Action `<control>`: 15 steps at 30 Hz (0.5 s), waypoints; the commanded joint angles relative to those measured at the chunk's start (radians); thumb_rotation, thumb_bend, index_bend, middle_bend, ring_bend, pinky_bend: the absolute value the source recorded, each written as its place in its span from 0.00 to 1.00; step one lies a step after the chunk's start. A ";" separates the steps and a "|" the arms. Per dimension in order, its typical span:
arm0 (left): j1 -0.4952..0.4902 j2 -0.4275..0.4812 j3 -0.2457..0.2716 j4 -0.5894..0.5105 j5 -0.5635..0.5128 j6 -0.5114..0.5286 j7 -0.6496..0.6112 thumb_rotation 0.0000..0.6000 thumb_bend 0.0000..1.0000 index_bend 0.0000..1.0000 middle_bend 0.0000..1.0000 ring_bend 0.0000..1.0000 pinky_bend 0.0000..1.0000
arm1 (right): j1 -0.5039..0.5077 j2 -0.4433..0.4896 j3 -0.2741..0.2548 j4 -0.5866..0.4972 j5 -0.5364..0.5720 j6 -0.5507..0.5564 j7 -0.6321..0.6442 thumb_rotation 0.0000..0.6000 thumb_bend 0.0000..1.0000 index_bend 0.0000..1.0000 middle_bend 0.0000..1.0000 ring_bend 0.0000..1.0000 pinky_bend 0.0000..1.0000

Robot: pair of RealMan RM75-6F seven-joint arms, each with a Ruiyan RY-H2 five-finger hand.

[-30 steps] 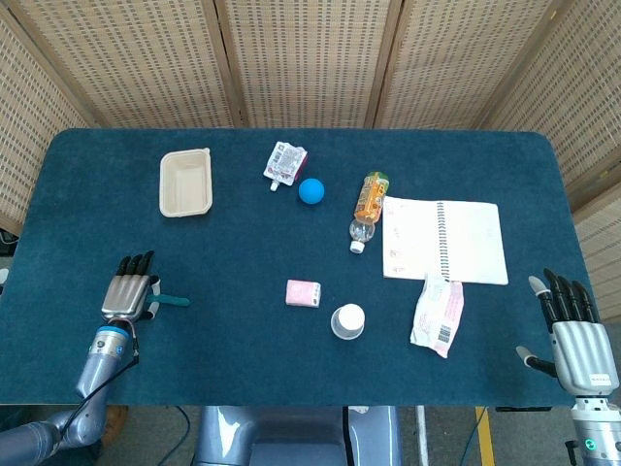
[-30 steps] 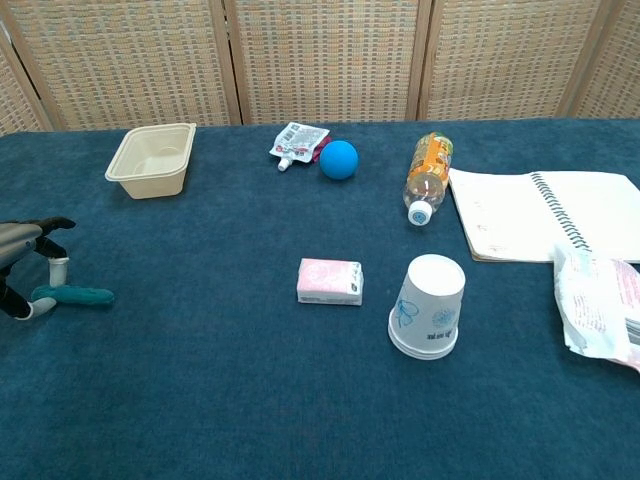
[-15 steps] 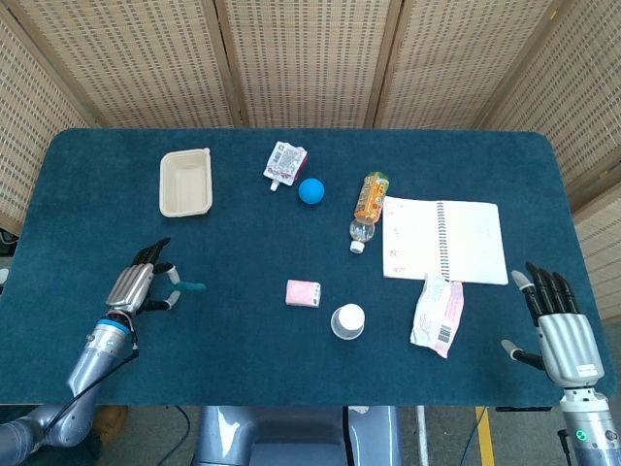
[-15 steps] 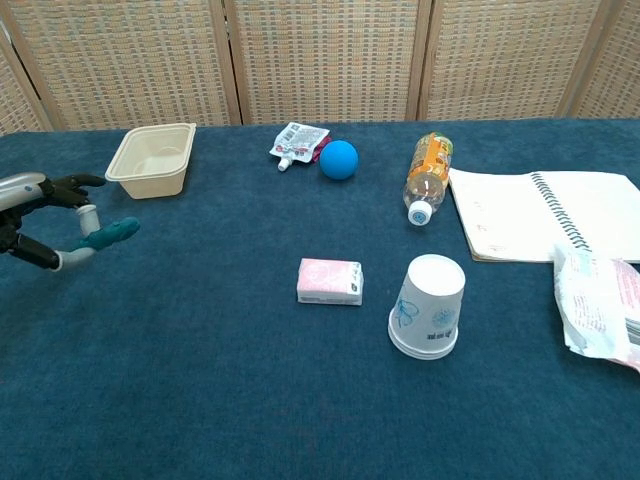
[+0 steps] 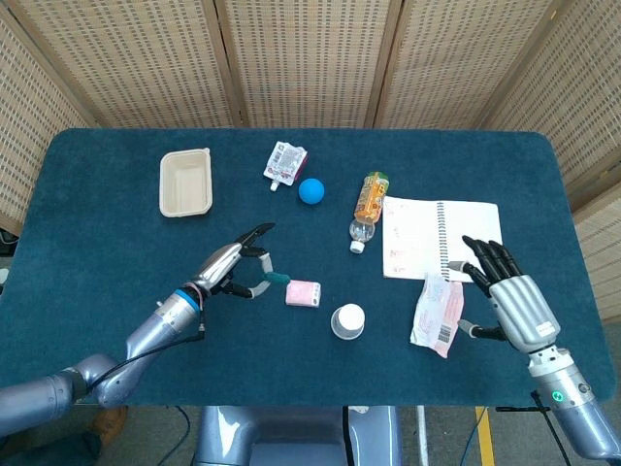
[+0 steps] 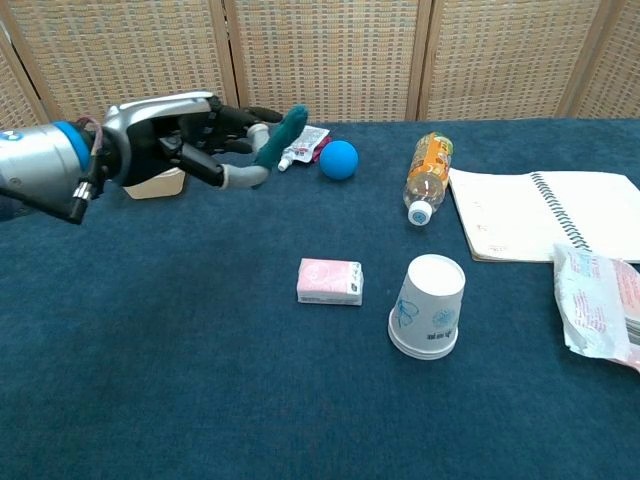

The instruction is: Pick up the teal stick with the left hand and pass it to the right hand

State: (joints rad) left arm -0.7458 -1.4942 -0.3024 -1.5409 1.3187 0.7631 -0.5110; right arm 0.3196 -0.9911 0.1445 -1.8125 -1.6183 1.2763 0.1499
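My left hand [image 5: 233, 267] [image 6: 190, 140] is raised above the table, left of centre, and pinches the teal stick [image 5: 275, 277] [image 6: 279, 135] between thumb and a finger. The stick points up and to the right, just left of the pink box [image 5: 303, 292] in the head view. My right hand [image 5: 509, 296] hovers open at the right, fingers spread, over the edge of the notebook [image 5: 441, 238] and beside the white packet [image 5: 436, 315]. The chest view does not show the right hand.
A beige tray [image 5: 184, 182] sits at the back left. A foil pouch [image 5: 284, 161], a blue ball [image 5: 310, 190] and a lying orange bottle [image 5: 369, 204] are at the back middle. An upturned paper cup [image 5: 347, 320] [image 6: 428, 305] stands near the pink box [image 6: 330, 281].
My left hand has lifted the teal stick off the table and carried it right toward the centre. The right hand has risen and moved left, over the notebook's edge.
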 commanded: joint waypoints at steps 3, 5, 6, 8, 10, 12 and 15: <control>-0.087 -0.083 -0.052 0.011 -0.093 -0.039 0.058 1.00 0.55 0.69 0.00 0.00 0.00 | 0.087 0.028 0.050 -0.061 0.050 -0.094 0.075 1.00 0.16 0.37 0.00 0.00 0.00; -0.117 -0.120 -0.064 0.029 -0.129 -0.051 0.073 1.00 0.55 0.69 0.00 0.00 0.00 | 0.123 0.025 0.074 -0.073 0.080 -0.130 0.086 1.00 0.19 0.38 0.00 0.00 0.00; -0.128 -0.137 -0.069 0.038 -0.146 -0.053 0.080 1.00 0.55 0.69 0.00 0.00 0.00 | 0.139 0.024 0.083 -0.080 0.097 -0.149 0.088 1.00 0.21 0.38 0.00 0.00 0.00; -0.146 -0.161 -0.074 0.053 -0.167 -0.061 0.084 1.00 0.55 0.69 0.00 0.00 0.00 | 0.168 0.021 0.096 -0.091 0.122 -0.181 0.092 1.00 0.23 0.39 0.00 0.00 0.00; -0.161 -0.181 -0.080 0.069 -0.185 -0.066 0.086 1.00 0.55 0.69 0.00 0.00 0.00 | 0.194 0.016 0.105 -0.098 0.146 -0.215 0.093 1.00 0.24 0.39 0.00 0.00 0.00; -0.179 -0.200 -0.092 0.085 -0.208 -0.076 0.082 1.00 0.55 0.69 0.00 0.00 0.00 | 0.223 0.010 0.115 -0.106 0.180 -0.256 0.090 1.00 0.26 0.39 0.00 0.00 0.00; -0.203 -0.219 -0.109 0.102 -0.232 -0.087 0.083 1.00 0.55 0.69 0.00 0.00 0.00 | 0.258 0.001 0.126 -0.116 0.218 -0.294 0.067 1.00 0.28 0.39 0.00 0.00 0.00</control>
State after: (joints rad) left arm -0.9399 -1.7045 -0.4038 -1.4452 1.0958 0.6826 -0.4290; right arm 0.5599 -0.9826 0.2601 -1.9195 -1.4201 1.0013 0.2301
